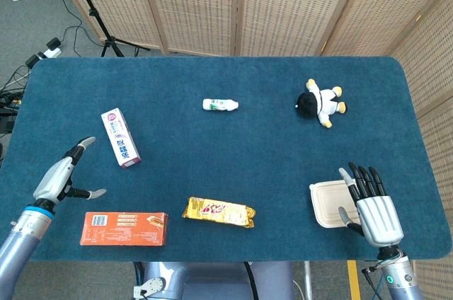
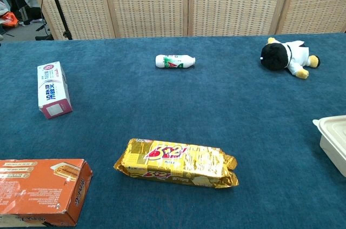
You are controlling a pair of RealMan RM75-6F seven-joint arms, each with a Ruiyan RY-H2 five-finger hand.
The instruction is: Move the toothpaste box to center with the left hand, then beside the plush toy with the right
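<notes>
The white and pink toothpaste box (image 1: 120, 137) (image 2: 53, 89) lies flat on the left part of the blue table. The black and white plush toy (image 1: 320, 102) (image 2: 286, 56) lies at the far right. My left hand (image 1: 64, 175) hovers low at the left, a short way in front and to the left of the box, turned on its side with thumb and fingers apart and nothing in it. My right hand (image 1: 373, 205) is at the front right beside a white container, fingers spread and empty. Neither hand shows in the chest view.
A small white bottle (image 1: 220, 105) lies at the middle back. A gold biscuit pack (image 1: 218, 211) and an orange carton (image 1: 124, 228) lie near the front edge. A white lidded container (image 1: 327, 204) sits at the front right, by my right hand.
</notes>
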